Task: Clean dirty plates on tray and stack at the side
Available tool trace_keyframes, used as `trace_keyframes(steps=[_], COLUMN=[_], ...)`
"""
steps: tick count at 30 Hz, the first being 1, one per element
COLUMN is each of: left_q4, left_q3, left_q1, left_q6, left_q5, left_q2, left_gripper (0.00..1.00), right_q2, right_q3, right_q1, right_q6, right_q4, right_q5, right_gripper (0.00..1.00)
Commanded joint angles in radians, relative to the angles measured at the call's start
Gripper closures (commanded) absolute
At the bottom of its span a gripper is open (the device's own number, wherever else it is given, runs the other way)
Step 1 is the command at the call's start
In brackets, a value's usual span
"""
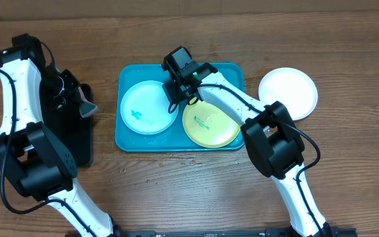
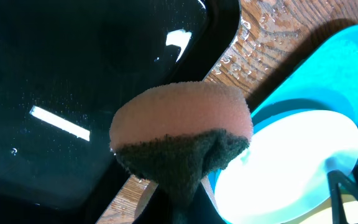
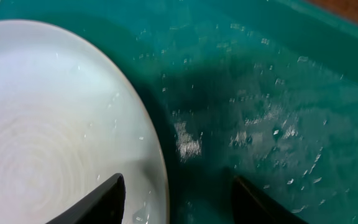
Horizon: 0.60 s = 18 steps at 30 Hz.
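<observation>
On the teal tray point(image 1: 235, 74) lie a light blue plate point(image 1: 149, 107) and a yellow-green plate point(image 1: 210, 122), each with a blue-green smear. A white plate point(image 1: 288, 92) rests on the table to the tray's right. My right gripper point(image 1: 175, 92) is open at the light blue plate's right edge. In the right wrist view one finger is over the plate point(image 3: 55, 124) and the other over the wet tray floor point(image 3: 278, 93), with the rim between them. My left gripper point(image 1: 84, 105) is shut on a pink sponge point(image 2: 182, 134) with a dark green scouring side, above the black tray's point(image 2: 73, 93) right edge.
The black tray point(image 1: 83, 139) lies left of the teal tray, with a strip of wet wooden table point(image 2: 253, 43) between them. In the left wrist view the teal tray's corner point(image 2: 328, 68) and the light blue plate point(image 2: 291, 162) lie to the sponge's right.
</observation>
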Motion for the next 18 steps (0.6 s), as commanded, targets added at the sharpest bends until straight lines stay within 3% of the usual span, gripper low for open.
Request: trace_keyframes(steps=[1, 5, 8, 12, 14, 18], left_q4=[-0.004, -0.003, -0.004, -0.003, -0.003, 0.002], left_q3=[0.023, 0.023, 0.023, 0.023, 0.023, 0.023], left_q1=[-0.008, -0.012, -0.024, -0.055, -0.076, -0.133], left_q6=[0.019, 0.019, 0.023, 0.027, 0.027, 0.027], left_q5=[0.020, 0.019, 0.020, 0.020, 0.020, 0.019], left_q2=[-0.042, -0.042, -0.041, -0.041, -0.041, -0.039], left_gripper=[0.96, 0.96, 0.96, 0.96, 0.96, 0.96], right_q2=[0.023, 0.061, 0.079, 0.076, 0.076, 0.074], right_q3=[0.024, 0.024, 0.024, 0.028, 0.036, 0.061], right_q1=[-0.003, 0.000, 0.001, 0.001, 0.001, 0.001], right_q6=[-0.090, -0.090, -0.069, -0.055, -0.016, 0.053], right_q4=[0.025, 0.046, 0.033, -0.006, -0.043, -0.145], right_q5=[0.015, -0.027, -0.037, -0.037, -0.033, -0.025], right_gripper=[0.44, 0.44, 0.53, 0.78, 0.95, 0.96])
